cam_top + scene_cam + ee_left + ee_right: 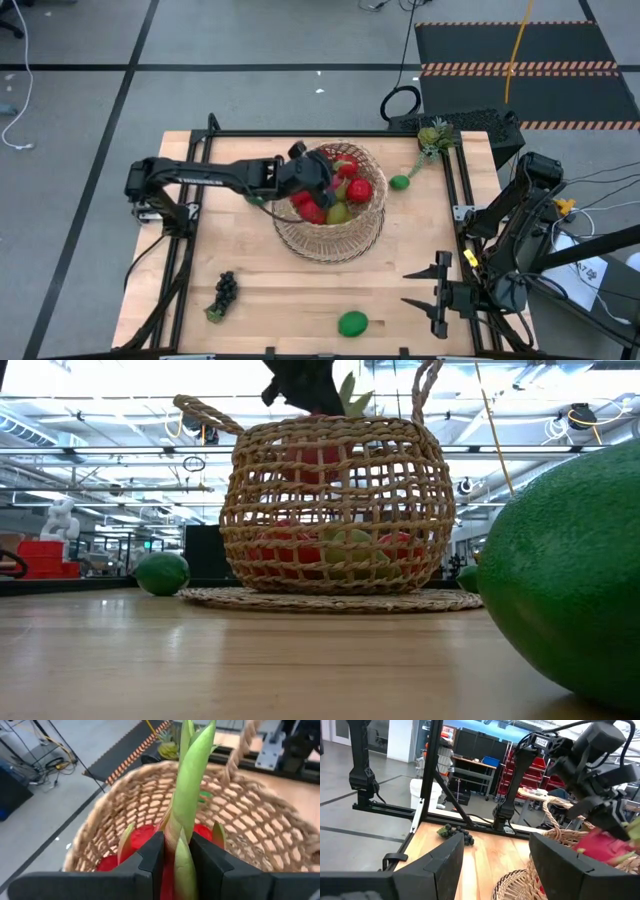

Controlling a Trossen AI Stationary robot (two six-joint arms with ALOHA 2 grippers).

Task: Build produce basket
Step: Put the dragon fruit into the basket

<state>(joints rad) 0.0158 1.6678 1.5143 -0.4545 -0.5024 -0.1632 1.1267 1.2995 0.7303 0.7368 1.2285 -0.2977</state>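
The tan wicker basket (330,235) (335,510) stands mid-table on its woven mat, with red and green produce (358,190) in it. My left gripper (318,187) (177,860) reaches in from the table's left over the basket's mouth, shut on a pink dragon fruit (306,204) (602,845). Through the weave the fruit's body (312,462) shows just below the rim, and its leaves (350,400) rise above it. My right gripper (420,288) (495,865) hovers open and empty near the front right corner. My left gripper pinches the dragon fruit's green leafy top between its two fingers (150,852). The long green leaves (192,785) stick out forward past the fingertips. The fingers come from the table's left, slanting down. The fruit hangs in the basket's mouth, clear of the produce below.
Dark grapes (225,295) lie front left, and a large green fruit (352,323) (570,580) at the front edge. A small lime (399,182) sits right of the basket and a succulent plant (432,138) at the far right. Another lime (162,572) lies left of the basket.
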